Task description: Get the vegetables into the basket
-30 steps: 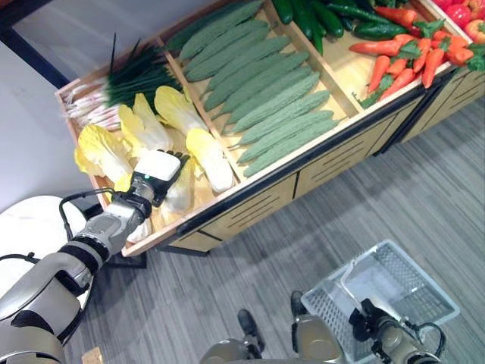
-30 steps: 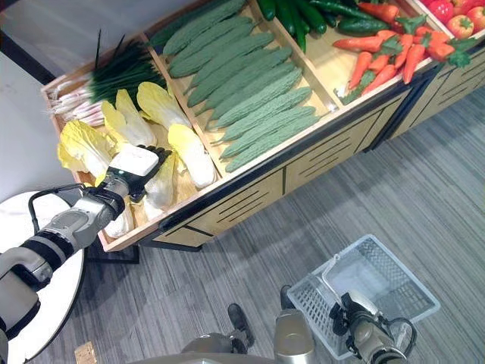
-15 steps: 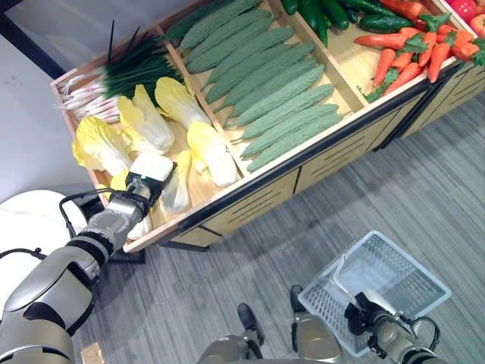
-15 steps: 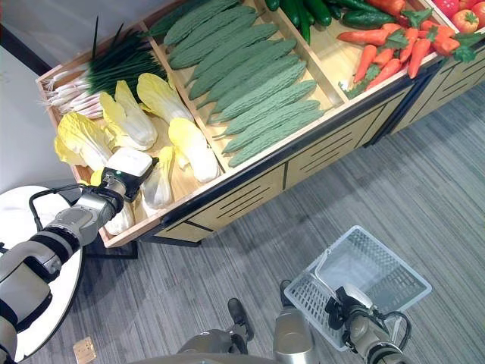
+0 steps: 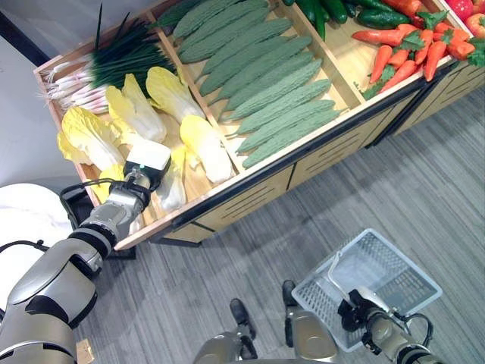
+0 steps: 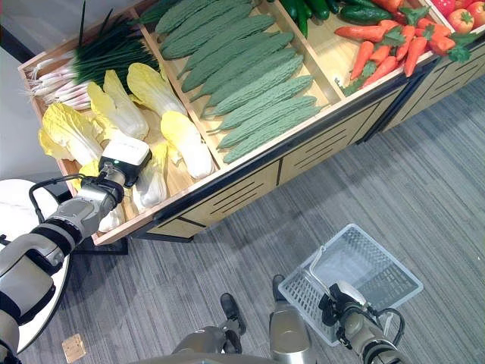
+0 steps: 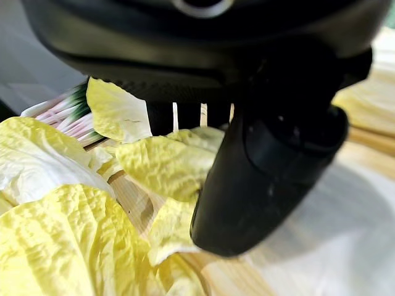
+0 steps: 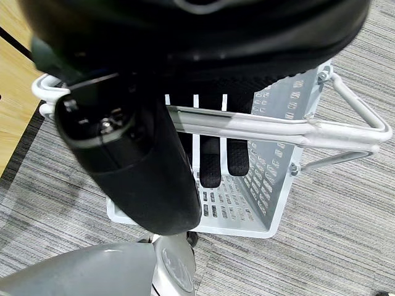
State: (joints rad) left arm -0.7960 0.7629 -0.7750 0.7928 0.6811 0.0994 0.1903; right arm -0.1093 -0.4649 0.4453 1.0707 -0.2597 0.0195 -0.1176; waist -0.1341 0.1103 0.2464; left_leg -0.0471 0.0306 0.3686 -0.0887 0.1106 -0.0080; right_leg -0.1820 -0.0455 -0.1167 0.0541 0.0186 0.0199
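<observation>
Pale yellow napa cabbages (image 5: pixel 203 145) lie in the leftmost compartment of the sloped wooden produce shelf (image 5: pixel 250 179), and the left hand (image 5: pixel 146 162) is down among them. In the left wrist view its fingers (image 7: pixel 185 118) reach into the crinkled yellow leaves, with the dark thumb (image 7: pixel 265 179) beside them; whether they grip a cabbage or only touch it cannot be told. The nearest cabbage lies just beside the hand, toward the shelf's front edge.

The right hand (image 8: pixel 185 123) has its fingers (image 8: pixel 210 157) curled over the white wire handle (image 8: pixel 278 126) of the white perforated plastic basket (image 5: pixel 394 273), thumb on the near side. That basket hangs low by the robot's right side above the grey striped floor (image 5: pixel 394 197).

Behind the cabbages lie green onions with white and pink stalks (image 5: pixel 91 72). The next compartment holds rows of long bumpy green bitter gourds (image 5: pixel 265 83). Further right are orange carrots with green tops (image 5: pixel 409 53), dark green cucumbers (image 5: pixel 333 11) behind them, and red tomatoes (image 5: pixel 474 15) at the far corner.
</observation>
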